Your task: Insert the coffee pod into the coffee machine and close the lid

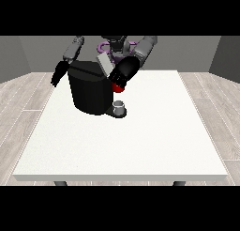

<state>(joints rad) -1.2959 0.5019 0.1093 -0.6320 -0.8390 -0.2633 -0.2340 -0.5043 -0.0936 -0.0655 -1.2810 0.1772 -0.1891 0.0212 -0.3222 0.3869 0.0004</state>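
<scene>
Broadly, the white table [140, 145] carries the black coffee machine [89, 91], its grey lid [105, 64] tilted up. At the view's right the hand [123, 74] hovers beside a red thing at the machine [118, 88]; whether its fingers hold anything I cannot tell. A small grey cup sits on the machine's base. Closing the lid early could leave the pod outside.

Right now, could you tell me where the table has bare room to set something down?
The large white table is bare across its near half and along its right side. It is crowded at the far left, around the black coffee machine, the small grey cup and the hand at the view's right.
</scene>
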